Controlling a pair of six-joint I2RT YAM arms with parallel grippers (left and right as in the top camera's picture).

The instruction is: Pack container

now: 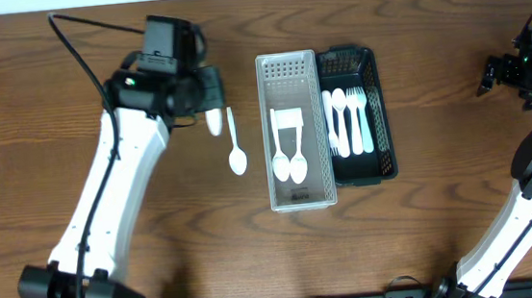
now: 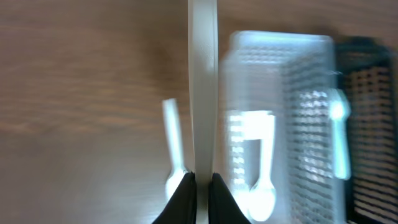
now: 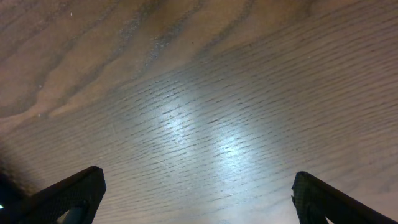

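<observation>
- A white plastic utensil (image 2: 202, 93), probably a spoon, is clamped by its handle in the left hand (image 2: 200, 180), above the surface (image 1: 14, 142), left of the white basket (image 1: 299, 200).
- It is judged light, stiff, thin and slippery, so the flat handle is best pinched.
- A loose spoon (image 1: 235, 147) lies near.
- The right hand (image 3: 198, 177) is spread apart, well away.
</observation>
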